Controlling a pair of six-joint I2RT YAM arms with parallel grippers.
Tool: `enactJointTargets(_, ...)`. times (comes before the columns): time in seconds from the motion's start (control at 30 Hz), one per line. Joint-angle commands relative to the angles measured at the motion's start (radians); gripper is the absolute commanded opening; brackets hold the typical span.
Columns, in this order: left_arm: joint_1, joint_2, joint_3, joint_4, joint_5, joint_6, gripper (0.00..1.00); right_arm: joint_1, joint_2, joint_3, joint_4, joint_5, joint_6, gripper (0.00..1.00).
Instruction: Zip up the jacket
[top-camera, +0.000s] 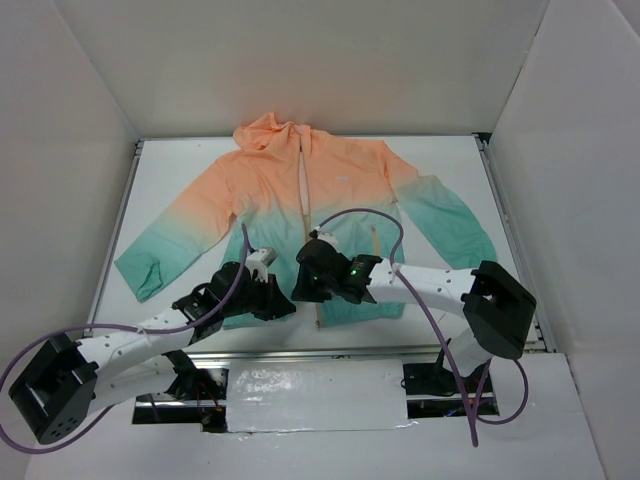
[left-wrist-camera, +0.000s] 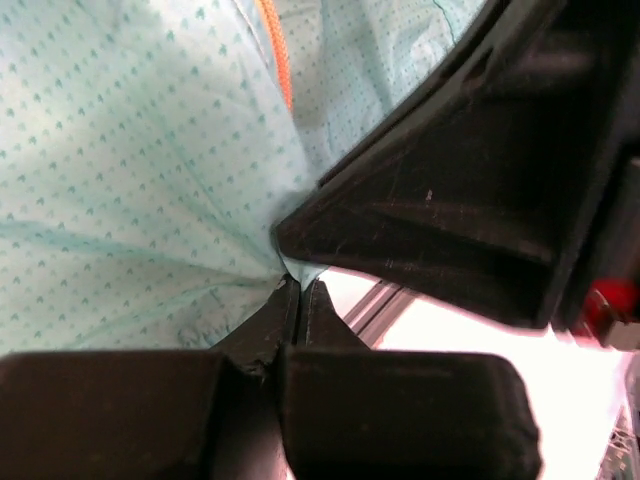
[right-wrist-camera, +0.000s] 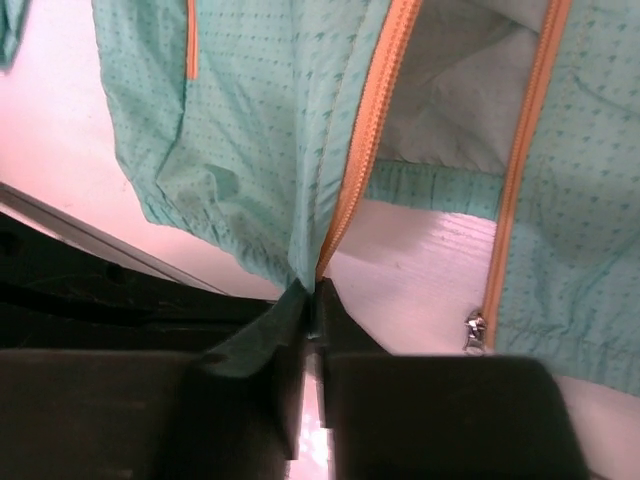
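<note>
The jacket lies flat on the white table, hood at the far side, teal hem near me. Its front is open at the bottom. My left gripper is shut on the teal hem fabric, pinched at its fingertips. My right gripper is shut on the hem corner beside one orange zipper tape; its own view shows the pinch. The other tape lies apart to the right, with the metal slider at its lower end.
The right gripper's black body fills the left wrist view close beside my left fingers. A metal rail runs along the table's near edge. White walls enclose the table on three sides. An orange pocket slit lies left of the zipper.
</note>
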Motion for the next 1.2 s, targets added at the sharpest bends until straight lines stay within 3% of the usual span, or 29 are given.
enactJointTargets(0.0, -0.004, 0.013, -0.016, 0.078, 0.056, 0.005, 0.0, 0.011, -0.049, -0.034, 0.082, -0.015, -0.008, 0.26)
enactJointTargets(0.03, -0.004, 0.013, -0.017, 0.094, 0.062, -0.009, 0.0, 0.008, -0.092, -0.079, 0.108, -0.018, -0.016, 0.61)
enactJointTargets(0.13, -0.004, -0.009, -0.023, 0.094, 0.062, -0.052, 0.0, -0.001, -0.181, -0.125, 0.124, 0.035, -0.022, 0.79)
enactJointTargets(0.17, -0.002, -0.027, -0.025, 0.088, 0.056, -0.069, 0.0, -0.004, -0.204, -0.131, 0.092, 0.06, -0.027, 0.81)
enactJointTargets(0.3, -0.002, -0.111, -0.077, 0.115, 0.05, -0.188, 0.0, -0.015, -0.305, -0.183, 0.055, 0.128, -0.08, 0.82)
enactJointTargets(0.47, -0.001, -0.24, -0.178, 0.227, 0.051, -0.36, 0.0, -0.021, -0.35, -0.314, 0.22, -0.039, -0.146, 0.79)
enactJointTargets(0.6, -0.001, -0.294, -0.224, 0.284, 0.041, -0.44, 0.0, -0.02, -0.351, -0.343, 0.234, -0.063, -0.163, 0.76)
enactJointTargets(0.83, -0.001, -0.345, -0.253, 0.278, -0.016, -0.517, 0.0, -0.02, -0.313, -0.254, -0.104, 0.138, -0.145, 0.69)
enactJointTargets(1.03, -0.001, -0.381, -0.292, 0.252, -0.094, -0.61, 0.0, -0.017, -0.292, -0.246, -0.208, 0.163, -0.154, 0.56)
enactJointTargets(1.17, -0.001, -0.4, -0.302, 0.243, -0.134, -0.649, 0.0, 0.012, -0.247, -0.217, -0.24, 0.183, -0.169, 0.54)
